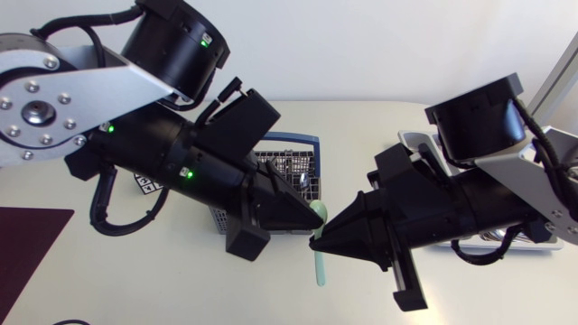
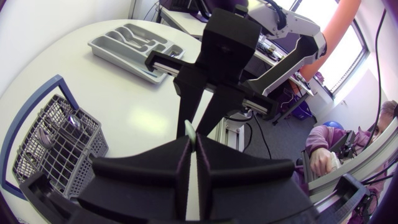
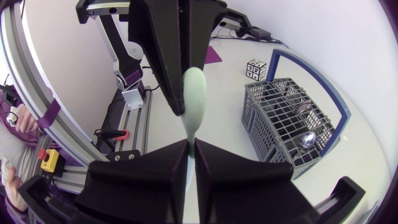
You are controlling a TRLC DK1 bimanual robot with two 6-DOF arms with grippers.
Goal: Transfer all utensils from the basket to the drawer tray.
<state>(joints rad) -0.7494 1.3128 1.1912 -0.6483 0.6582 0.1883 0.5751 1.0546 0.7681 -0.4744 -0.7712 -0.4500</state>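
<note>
Pale mint spoon [image 1: 319,266], rounded bowl, slim handle, clenched by left gripper [image 1: 307,215] and right gripper [image 1: 316,242], right of grey basket [image 1: 287,162]; black-and-white marked cube [image 3: 257,68] nearby.

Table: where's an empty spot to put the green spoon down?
Bare table lies between the dark mat and the basket. There is also free room between basket and drawer tray. It is crowded beside the basket, where the left gripper and right gripper both pinch the spoon.
</note>
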